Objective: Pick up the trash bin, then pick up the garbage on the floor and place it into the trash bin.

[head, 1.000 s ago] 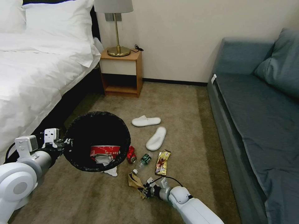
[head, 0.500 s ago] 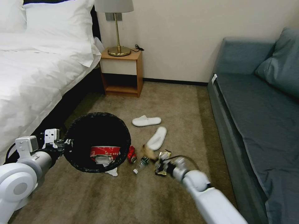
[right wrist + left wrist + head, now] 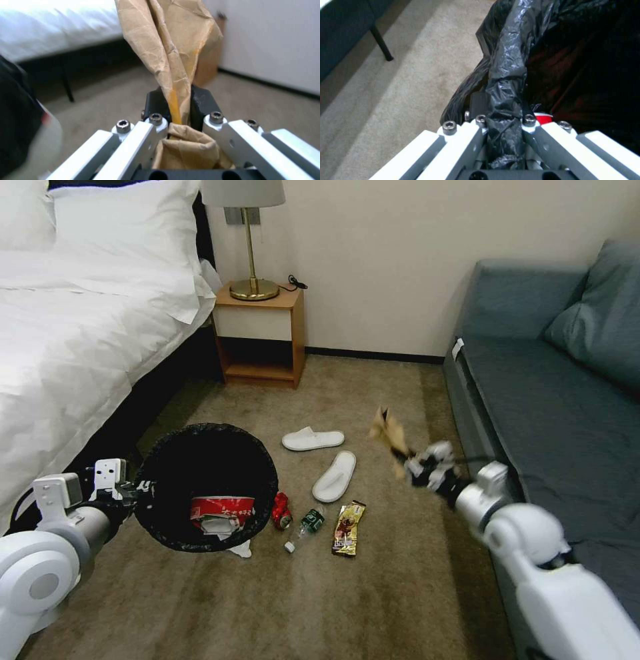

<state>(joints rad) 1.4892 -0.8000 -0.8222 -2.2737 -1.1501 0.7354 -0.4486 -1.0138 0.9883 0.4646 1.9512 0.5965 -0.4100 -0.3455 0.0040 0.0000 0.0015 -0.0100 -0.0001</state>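
One crumpled brown paper bag [image 3: 173,50], crinkled black bin [image 3: 207,483]

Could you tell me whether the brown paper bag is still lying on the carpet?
No, the right tool holds the paper bag up in the air.

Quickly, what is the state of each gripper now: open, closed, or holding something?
Left gripper: closed on the rim of the trash bin, held above the carpet.
Right gripper: closed on the brown paper bag, lifted in the air.

Beige carpet [image 3: 373,587], white bed [image 3: 73,333], wooden nightstand [image 3: 261,337], brass lamp [image 3: 250,240], blue sofa [image 3: 560,400], cream wall [image 3: 400,253]
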